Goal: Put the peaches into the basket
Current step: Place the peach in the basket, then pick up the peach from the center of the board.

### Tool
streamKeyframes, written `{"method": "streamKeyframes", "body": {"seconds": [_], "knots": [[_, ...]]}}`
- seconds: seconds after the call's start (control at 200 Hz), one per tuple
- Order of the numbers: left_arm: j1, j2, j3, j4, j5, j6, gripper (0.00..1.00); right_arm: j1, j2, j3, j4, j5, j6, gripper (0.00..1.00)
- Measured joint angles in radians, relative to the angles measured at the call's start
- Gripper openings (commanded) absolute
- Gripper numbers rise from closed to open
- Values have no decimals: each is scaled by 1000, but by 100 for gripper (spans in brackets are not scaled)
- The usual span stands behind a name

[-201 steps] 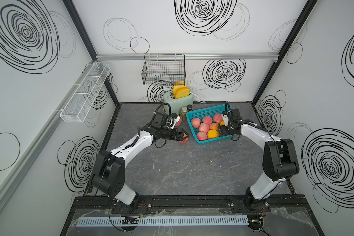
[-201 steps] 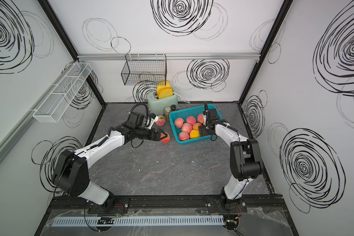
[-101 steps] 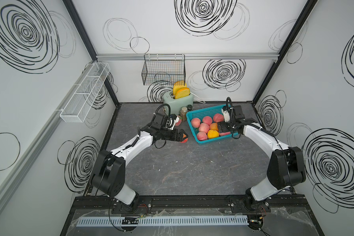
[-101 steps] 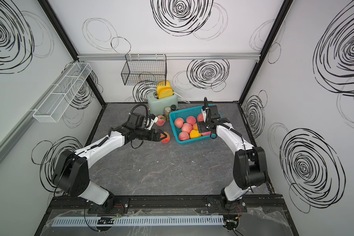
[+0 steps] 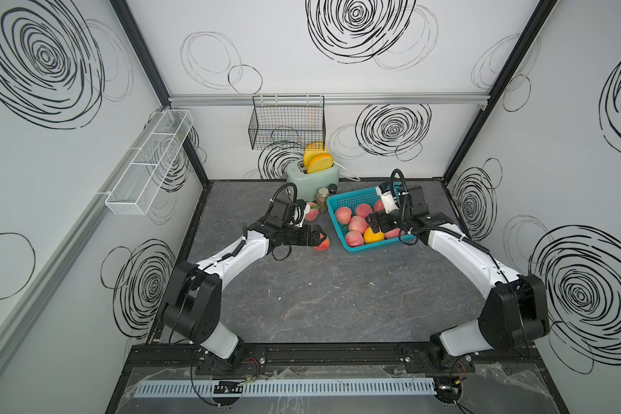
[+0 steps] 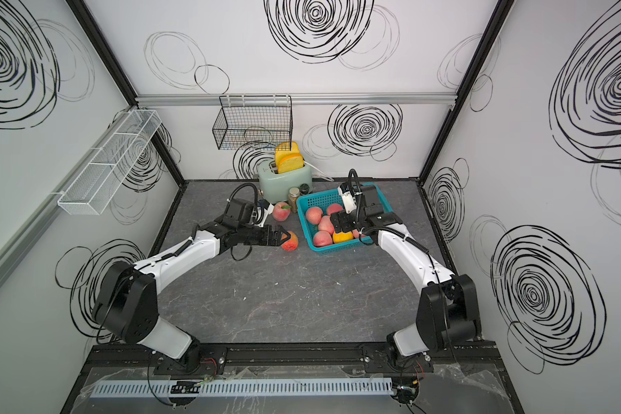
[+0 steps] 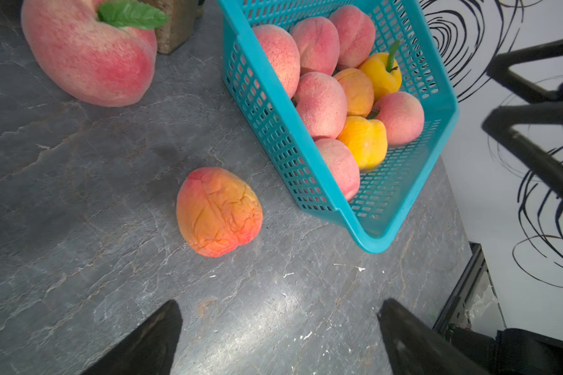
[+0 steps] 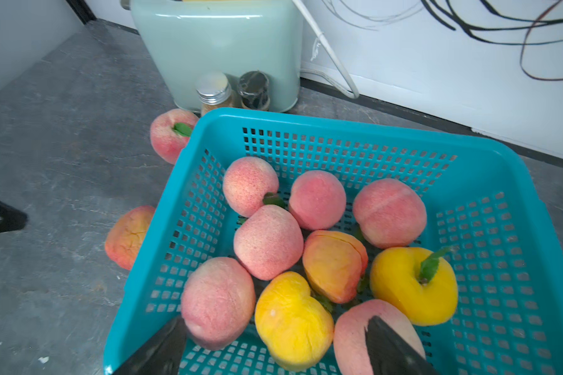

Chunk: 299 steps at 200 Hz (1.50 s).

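— Where do my fingers stand?
— Left gripper (image 7: 280,324) is spread wide and empty above the table (image 7: 78,194). The orange peach (image 7: 218,211) lies mid-frame just ahead, near the basket (image 7: 371,240) but not touching. Right gripper (image 8: 275,324) is parted too, nothing clamped, over the peaches (image 8: 267,240) inside.
— How will it handle?
— I'd guess light, soft, with wrinkled skin that isn't slippery. I'd pinch across its middle. It's egg-shaped, its long axis running upper left to lower right, red narrow end upper left. The pink peach (image 7: 88,58) sits upper left.
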State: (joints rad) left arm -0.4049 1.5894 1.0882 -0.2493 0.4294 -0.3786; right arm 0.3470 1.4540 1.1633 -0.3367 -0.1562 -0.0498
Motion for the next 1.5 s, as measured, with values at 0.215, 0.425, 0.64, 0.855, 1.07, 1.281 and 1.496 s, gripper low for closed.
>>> {"method": "streamKeyframes", "body": {"seconds": [0.215,0.425,0.64,0.855,1.07,1.281,1.496], "knots": [[0,68,8,13,-35,-23,98,26,-31,-25,45,-86,0,94],[-6,128,73,20,-59,-32,98,31,-68,-87,87,-164,1,94],[-21,191,90,40,-77,-54,98,50,-106,-131,117,-224,2,95],[-36,245,128,41,-105,-64,98,72,-108,-132,132,-256,1,95],[-40,286,160,43,-128,-66,98,83,-108,-132,136,-267,1,95],[-45,313,169,43,-151,-67,98,86,-98,-132,144,-279,2,95],[-56,354,194,42,-162,-67,99,86,-96,-133,150,-285,1,95]]}}
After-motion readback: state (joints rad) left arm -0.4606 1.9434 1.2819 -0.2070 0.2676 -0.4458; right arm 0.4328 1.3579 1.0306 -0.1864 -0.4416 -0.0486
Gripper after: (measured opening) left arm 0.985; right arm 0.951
